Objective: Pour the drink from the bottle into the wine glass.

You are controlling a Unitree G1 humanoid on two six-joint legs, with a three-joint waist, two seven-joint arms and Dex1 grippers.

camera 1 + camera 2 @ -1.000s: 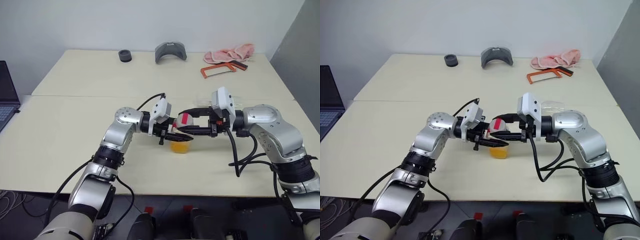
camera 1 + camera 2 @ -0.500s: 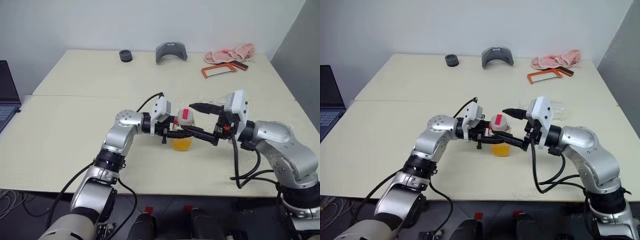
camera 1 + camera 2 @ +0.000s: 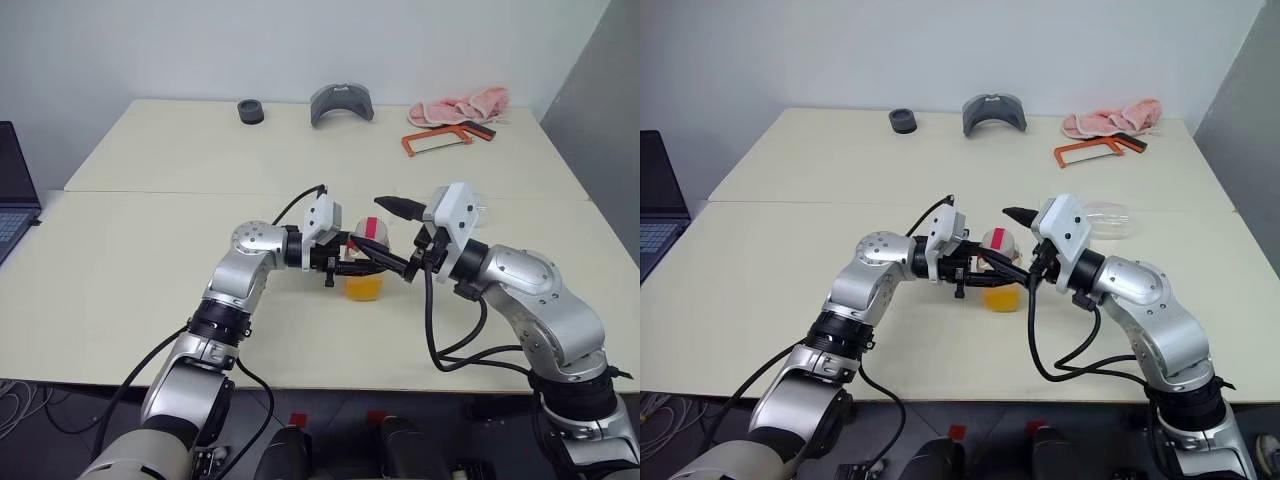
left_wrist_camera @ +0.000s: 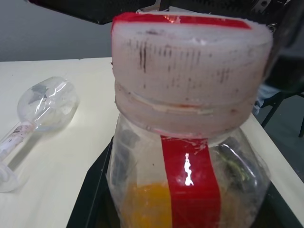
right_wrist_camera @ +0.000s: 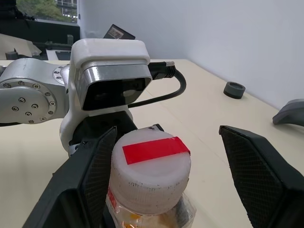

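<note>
Table [image 3: 150, 230], cream top, two slabs butted. Bottle [image 3: 366, 262] stands upright near table centre, long axis vertical, held clear above the surface or just on it; cannot tell which.

Left gripper [image 3: 352, 266] clamped on the bottle's body from the bottle's 9 o'clock, fingers level.

Right gripper [image 3: 398, 238] comes in from 3 o'clock, fingers spread wide, one either side of the cap [image 5: 151, 167] with gaps showing, touching nothing. Right arm is the nearer to the cap; likely next call is to close on it and twist.

Wine glass [image 3: 1106, 219] lies on its side at about 2 o'clock from the bottle, behind the right arm, well apart, empty.

Bottle: clear squarish plastic, red label stripe. Cap looks whitish with a red patch on top, still on. Drink [image 3: 363, 287] orange, fills roughly the lower half
</note>
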